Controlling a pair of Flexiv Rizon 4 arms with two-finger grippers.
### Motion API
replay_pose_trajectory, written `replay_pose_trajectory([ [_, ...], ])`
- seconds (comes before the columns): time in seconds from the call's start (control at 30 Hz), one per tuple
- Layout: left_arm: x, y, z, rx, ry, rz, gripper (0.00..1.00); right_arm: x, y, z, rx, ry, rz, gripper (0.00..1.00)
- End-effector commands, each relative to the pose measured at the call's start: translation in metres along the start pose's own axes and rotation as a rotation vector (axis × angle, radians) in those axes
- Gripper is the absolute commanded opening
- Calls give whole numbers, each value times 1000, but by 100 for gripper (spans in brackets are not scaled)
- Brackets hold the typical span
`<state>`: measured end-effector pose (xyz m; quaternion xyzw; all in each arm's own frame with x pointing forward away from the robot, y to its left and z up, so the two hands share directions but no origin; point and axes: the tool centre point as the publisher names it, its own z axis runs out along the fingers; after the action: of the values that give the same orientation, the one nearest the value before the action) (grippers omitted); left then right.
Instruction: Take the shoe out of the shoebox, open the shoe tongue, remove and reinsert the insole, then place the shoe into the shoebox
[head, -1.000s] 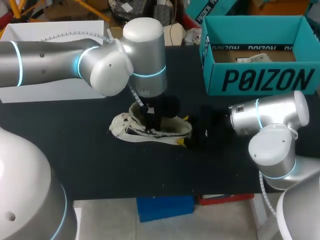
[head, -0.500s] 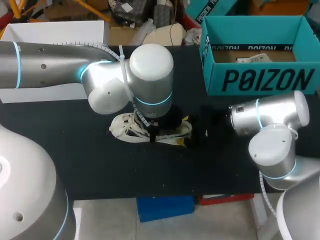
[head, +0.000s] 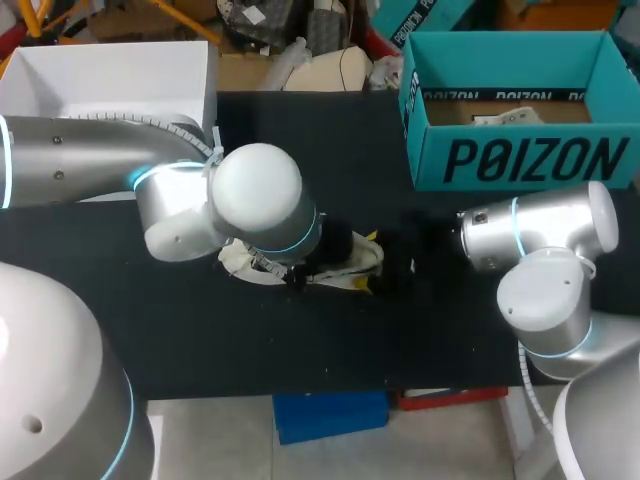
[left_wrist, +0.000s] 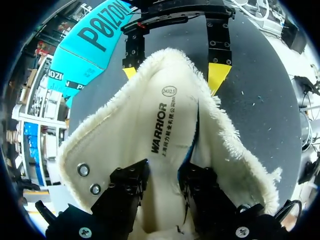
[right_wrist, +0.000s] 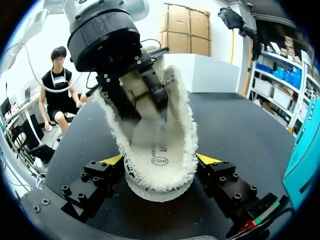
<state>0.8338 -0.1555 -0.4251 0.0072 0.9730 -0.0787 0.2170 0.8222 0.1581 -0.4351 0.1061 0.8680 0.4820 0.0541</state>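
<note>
Shoe (head: 345, 262) lying left-right, heel toward right gripper (right_wrist: 159, 160), toe mostly hidden under left arm (head: 90, 170). Right fingers (right_wrist: 111, 160) wide, clamping heel. Left gripper (left_wrist: 164, 182) deep inside shoe; grip impossible to tell.

The left gripper (left_wrist: 165, 180) sits inside the fleece-lined shoe (left_wrist: 125, 135), over its printed insole (left_wrist: 167, 120). Ahead, the right gripper (left_wrist: 172, 70) clasps the shoe's far end from both sides, near the teal shoebox (left_wrist: 95, 37)

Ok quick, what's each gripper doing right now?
Left gripper: closed on the insole inside the shoe.
Right gripper: closed on the shoe, one finger on each side.
</note>
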Motion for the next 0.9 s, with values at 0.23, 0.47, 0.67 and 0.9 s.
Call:
replay_pose_trajectory([
  [0.23,-4,1,29,55,-77,27,30,0,-2,1,3,-2,2,0],
  [0.47,1,-2,43,17,12,88,0,0,-2,1,3,-2,2,0],
  [0.67,4,-4,43,-7,78,95,0,0,-2,1,3,-2,2,0],
  [0.9,-3,-8,24,1,219,85,0,0,-2,1,3,-2,2,0],
])
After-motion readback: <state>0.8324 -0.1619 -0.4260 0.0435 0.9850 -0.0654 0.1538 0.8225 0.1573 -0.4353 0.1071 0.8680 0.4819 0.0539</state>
